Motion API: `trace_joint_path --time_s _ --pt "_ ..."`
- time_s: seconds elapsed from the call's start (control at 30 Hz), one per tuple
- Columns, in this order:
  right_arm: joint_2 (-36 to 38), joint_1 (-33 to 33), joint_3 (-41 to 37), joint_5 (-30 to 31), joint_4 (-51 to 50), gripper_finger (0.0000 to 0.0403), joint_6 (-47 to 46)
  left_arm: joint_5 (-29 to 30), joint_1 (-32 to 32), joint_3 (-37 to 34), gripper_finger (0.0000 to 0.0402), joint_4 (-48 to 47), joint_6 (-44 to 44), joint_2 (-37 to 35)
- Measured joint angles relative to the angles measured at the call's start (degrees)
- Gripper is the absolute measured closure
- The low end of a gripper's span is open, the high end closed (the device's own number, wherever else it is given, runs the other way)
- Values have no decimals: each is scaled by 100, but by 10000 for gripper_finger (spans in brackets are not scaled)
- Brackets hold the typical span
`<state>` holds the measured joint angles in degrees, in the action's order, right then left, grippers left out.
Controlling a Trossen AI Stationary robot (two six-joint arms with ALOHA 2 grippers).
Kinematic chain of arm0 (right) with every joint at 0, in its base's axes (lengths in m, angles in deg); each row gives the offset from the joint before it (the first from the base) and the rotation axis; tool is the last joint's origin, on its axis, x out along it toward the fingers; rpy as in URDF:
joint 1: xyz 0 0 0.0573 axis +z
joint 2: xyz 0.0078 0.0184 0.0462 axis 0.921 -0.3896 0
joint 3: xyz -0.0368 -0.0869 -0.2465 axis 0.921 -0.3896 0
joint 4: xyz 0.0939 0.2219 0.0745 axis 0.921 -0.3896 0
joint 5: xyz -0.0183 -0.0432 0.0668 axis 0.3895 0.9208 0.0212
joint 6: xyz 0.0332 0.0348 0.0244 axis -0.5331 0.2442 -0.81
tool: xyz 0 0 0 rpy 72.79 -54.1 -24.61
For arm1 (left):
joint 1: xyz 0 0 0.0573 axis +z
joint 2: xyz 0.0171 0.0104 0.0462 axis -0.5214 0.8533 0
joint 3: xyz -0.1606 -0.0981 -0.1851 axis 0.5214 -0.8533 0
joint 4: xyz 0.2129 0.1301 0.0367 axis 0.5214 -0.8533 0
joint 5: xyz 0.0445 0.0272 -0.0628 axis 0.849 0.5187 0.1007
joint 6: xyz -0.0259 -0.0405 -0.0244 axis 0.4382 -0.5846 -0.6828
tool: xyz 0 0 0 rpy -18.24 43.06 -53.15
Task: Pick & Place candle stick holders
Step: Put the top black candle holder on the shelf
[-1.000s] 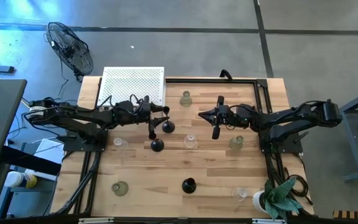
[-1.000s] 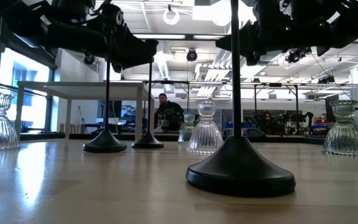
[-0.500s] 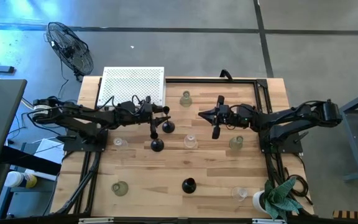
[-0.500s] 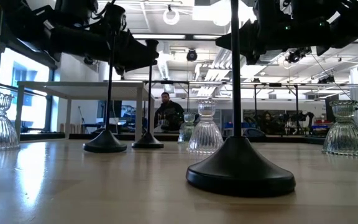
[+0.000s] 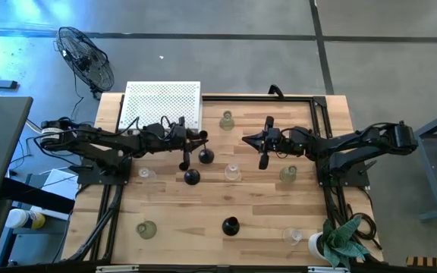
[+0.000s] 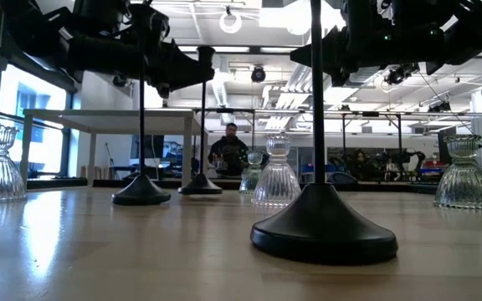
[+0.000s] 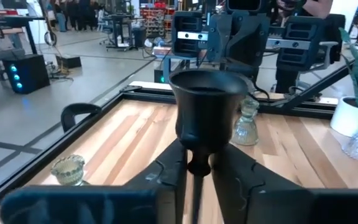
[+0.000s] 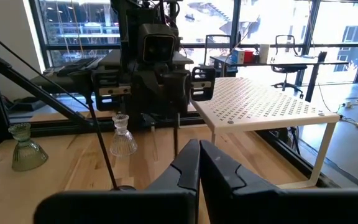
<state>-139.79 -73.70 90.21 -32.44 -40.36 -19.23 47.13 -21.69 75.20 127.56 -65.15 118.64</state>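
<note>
left wrist view shows the left gripper [image 7: 199, 171] with jaws clamped on the thin stem of a black holder [image 7: 205, 112], its base on the surface [image 5: 165, 205] near the white rack [image 5: 162, 105]. right gripper [image 5: 263, 161], jaws closed and empty, hovers mid-surface beside a glass holder [image 5: 288, 174].
</note>
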Motion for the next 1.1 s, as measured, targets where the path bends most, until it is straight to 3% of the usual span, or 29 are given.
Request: trace_joint_path --time_s 0.33,0.5,0.83,0.93,1.1 --pt "0 1 0 1 2 401 0 -164 0 9 358 430 -40 2" --pt "0 0 0 0 2 401 -2 -351 2 481 358 -29 -36 -158" --pt "0 2 0 0 0 401 -2 -425 2 2693 357 -3099 283 -751" --pt "0 1 0 0 -3 402 -2 -80 2 3490 357 -4143 484 -835" --pt "0 0 0 0 -17 402 -2 1047 68 4713 357 -5714 851 -846"
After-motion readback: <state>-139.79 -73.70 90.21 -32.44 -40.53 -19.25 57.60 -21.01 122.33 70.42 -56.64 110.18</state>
